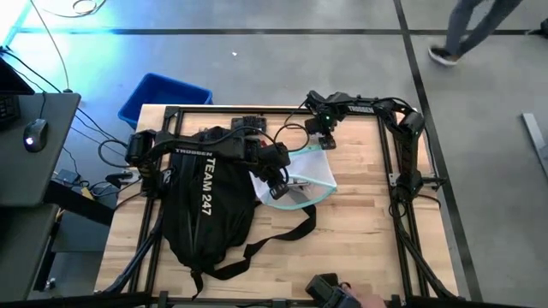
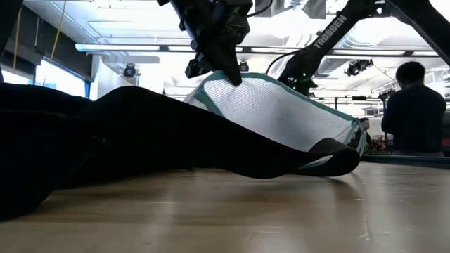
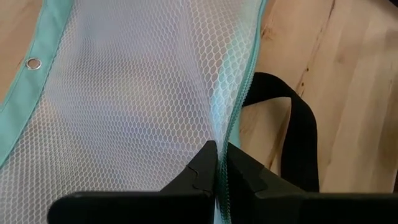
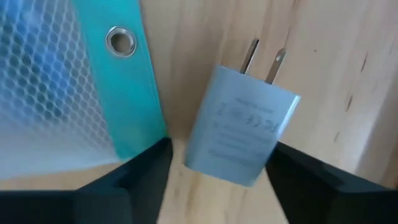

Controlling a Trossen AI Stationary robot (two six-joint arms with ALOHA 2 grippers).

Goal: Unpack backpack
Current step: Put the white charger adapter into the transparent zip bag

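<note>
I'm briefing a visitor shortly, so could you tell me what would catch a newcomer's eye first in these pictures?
First, the big black backpack lying on the table's left half, white lettering on its side. Next, the white mesh pouch with teal trim beside it near the table's middle, its edge pinched in the shut left gripper. Then the small grey plug adapter between the right gripper's fingers, on the wood by the pouch's corner.
</note>
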